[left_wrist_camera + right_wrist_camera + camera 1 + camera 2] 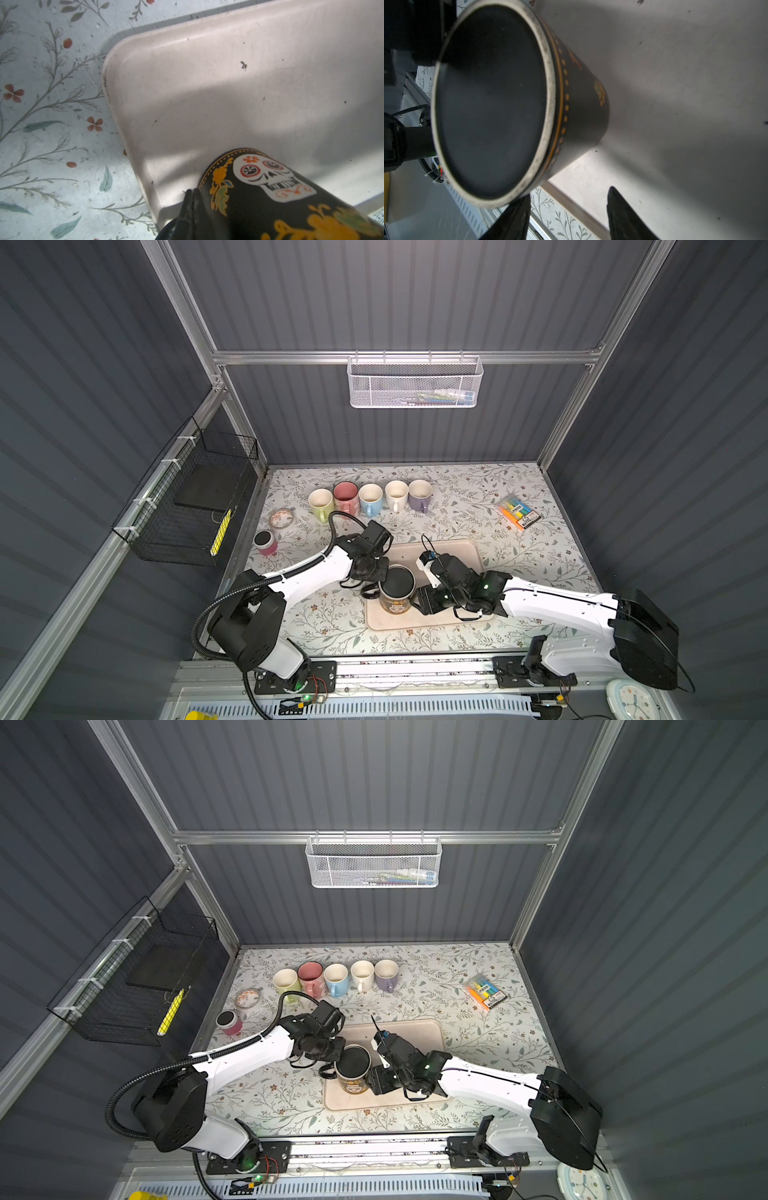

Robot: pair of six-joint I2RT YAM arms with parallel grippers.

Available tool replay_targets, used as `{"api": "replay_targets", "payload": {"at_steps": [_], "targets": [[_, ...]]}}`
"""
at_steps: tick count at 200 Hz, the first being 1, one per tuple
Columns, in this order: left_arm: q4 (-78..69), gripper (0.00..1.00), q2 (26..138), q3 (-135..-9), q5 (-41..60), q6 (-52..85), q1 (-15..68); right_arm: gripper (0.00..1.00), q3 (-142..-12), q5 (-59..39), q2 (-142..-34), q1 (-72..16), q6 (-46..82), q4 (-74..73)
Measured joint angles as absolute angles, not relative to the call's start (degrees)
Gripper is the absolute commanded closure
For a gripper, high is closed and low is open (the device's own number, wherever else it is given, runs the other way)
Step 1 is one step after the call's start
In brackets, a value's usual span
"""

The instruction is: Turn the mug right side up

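Observation:
A black mug (397, 587) (353, 1067) with a skull and orange flowers stands upside down on the beige tray (449, 549) (415, 1029). Its flat base with a pale foot ring faces up (492, 99), and its handle points left. My left gripper (192, 193) is shut, its fingertips pressed together against the mug's wall (270, 207) beside the handle, with nothing seen between them. In both top views it sits at the mug's left (368, 578). My right gripper (569, 199) is open just right of the mug (417, 601), low over the tray (675, 104), with nothing between its fingers.
Several upright pastel mugs (370, 497) line the back of the floral table. A marker pack (518, 512) lies at the back right. A tape roll (281, 517) and a pink jar (264, 542) sit at the left. A black wire basket (195, 497) hangs on the left wall.

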State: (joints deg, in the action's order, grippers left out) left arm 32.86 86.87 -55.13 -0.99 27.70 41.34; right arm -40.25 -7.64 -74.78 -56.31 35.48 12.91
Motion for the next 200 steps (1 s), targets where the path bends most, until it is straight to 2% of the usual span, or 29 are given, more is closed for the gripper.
{"api": "replay_targets", "payload": {"at_steps": [117,181,200], "targets": [[27.2,1.0,95.3,-61.5,1.6,27.7,41.3,0.41,-42.9,-5.9,-76.6,-50.5,34.0,12.9],[28.1,1.0,94.7,-62.2,0.8,27.2,41.6,0.41,-42.9,-5.4,-74.4,-47.4,33.2,13.2],[31.0,0.9,92.2,-62.2,-1.6,26.3,41.7,0.4,-42.9,-5.0,-73.0,-47.4,33.1,13.3]]}}
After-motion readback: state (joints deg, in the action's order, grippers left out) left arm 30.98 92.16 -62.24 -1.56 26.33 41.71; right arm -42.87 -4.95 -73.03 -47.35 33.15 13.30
